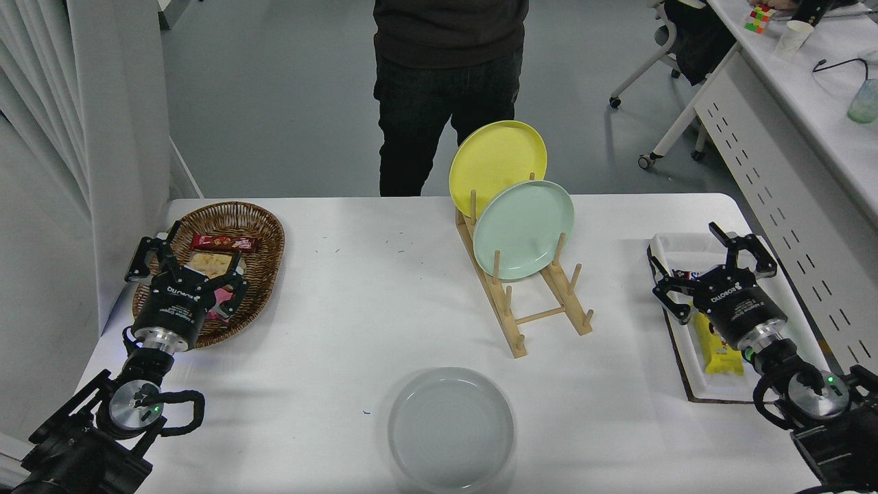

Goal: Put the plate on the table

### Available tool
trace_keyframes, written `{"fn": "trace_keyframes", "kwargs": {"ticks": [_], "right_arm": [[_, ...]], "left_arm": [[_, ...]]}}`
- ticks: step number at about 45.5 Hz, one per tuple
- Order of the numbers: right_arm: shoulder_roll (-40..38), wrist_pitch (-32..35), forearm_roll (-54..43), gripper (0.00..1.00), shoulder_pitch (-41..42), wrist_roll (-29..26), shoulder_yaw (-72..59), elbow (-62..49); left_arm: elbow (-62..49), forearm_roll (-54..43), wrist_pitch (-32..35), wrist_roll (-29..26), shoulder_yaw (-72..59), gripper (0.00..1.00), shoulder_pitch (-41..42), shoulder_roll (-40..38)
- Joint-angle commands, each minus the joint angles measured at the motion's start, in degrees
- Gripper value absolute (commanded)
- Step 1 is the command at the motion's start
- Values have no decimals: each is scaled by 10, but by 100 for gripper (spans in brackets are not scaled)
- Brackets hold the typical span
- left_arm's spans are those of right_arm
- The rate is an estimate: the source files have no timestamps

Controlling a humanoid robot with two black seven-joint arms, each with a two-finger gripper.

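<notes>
Now the plate (451, 429) lies flat on the table (357, 315), near its front edge, well in front of the wooden rack (531, 302) that holds a green plate (523, 230) and a yellow plate (497, 161). Right gripper (713, 264), jaws spread and empty, hangs over the tray (693, 377) right of the rack. Left gripper (185, 259), also spread, is parked over the basket (257, 226) far left of the rack.

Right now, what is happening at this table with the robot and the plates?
Nothing is being held. The pale grey plate lies flat on the white table, near its front edge. The right claw is open and empty, over the white tray of snacks. The left claw is parked open over the wicker basket. The yellow plate and mint green plate stand in the wooden rack. A person stands at the far side.
</notes>
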Motion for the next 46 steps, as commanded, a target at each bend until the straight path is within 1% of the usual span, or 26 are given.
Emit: {"fn": "trace_keyframes", "kwargs": {"ticks": [1,10,24,31,38,42,44,46], "right_arm": [[3,-16,-1,100,19,1,-41,-40],[3,-12,-4,100,27,1,-62,-47],[23,-12,-2,100,53,1,-122,-105],[28,-11,-1,100,55,2,-107,-99],[36,-7,-4,100,46,1,-43,-74],[38,13,-4,100,36,1,-5,-53],[38,32,-4,100,32,1,-5,-54],[38,36,-5,100,28,1,-5,-50]], "left_arm": [[0,1,0,0,0,98,0,0],[0,0,0,0,0,98,0,0],[0,0,0,0,0,98,0,0],[0,0,0,0,0,98,0,0],[1,0,0,0,0,98,0,0],[0,0,0,0,0,98,0,0],[0,0,0,0,0,98,0,0],[0,0,0,0,0,98,0,0]]}}
